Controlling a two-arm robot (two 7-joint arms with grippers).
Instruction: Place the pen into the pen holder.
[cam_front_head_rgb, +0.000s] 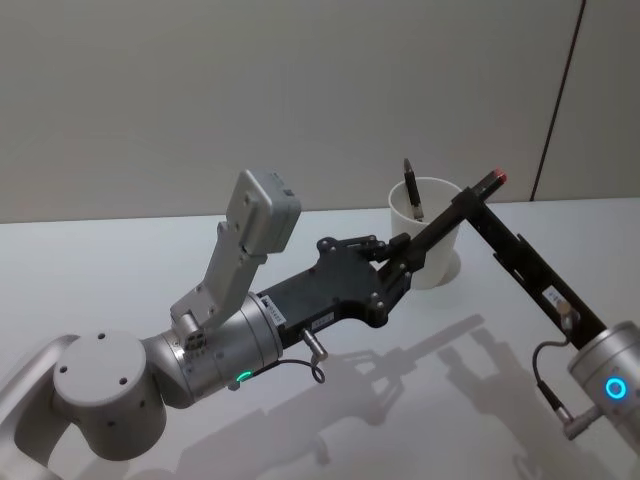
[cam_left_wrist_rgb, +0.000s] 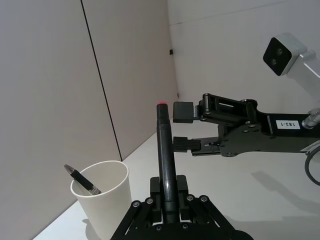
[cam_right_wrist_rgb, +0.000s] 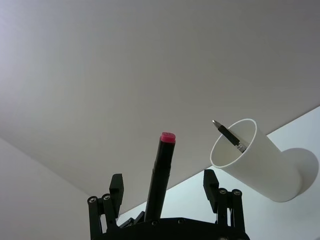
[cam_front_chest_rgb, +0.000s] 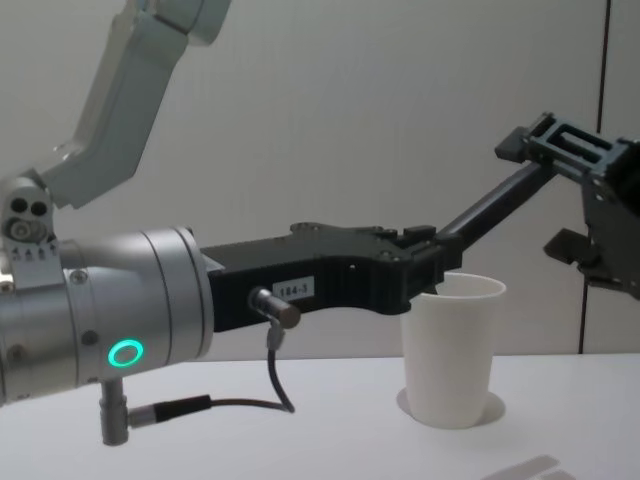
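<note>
The left gripper (cam_front_head_rgb: 398, 262) was clamped on the pen's (cam_front_head_rgb: 447, 218) lower end, and the right gripper (cam_left_wrist_rgb: 182, 128) stood open by its red tip. The pen looked light, stiff and slick, and I reckoned it was best held mid-barrel over the cup (cam_front_head_rgb: 445, 266).

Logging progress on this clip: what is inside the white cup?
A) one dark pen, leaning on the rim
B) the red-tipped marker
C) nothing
A: a dark pen leans inside the cup, while the left gripper holds the red-tipped marker outside it.
</note>
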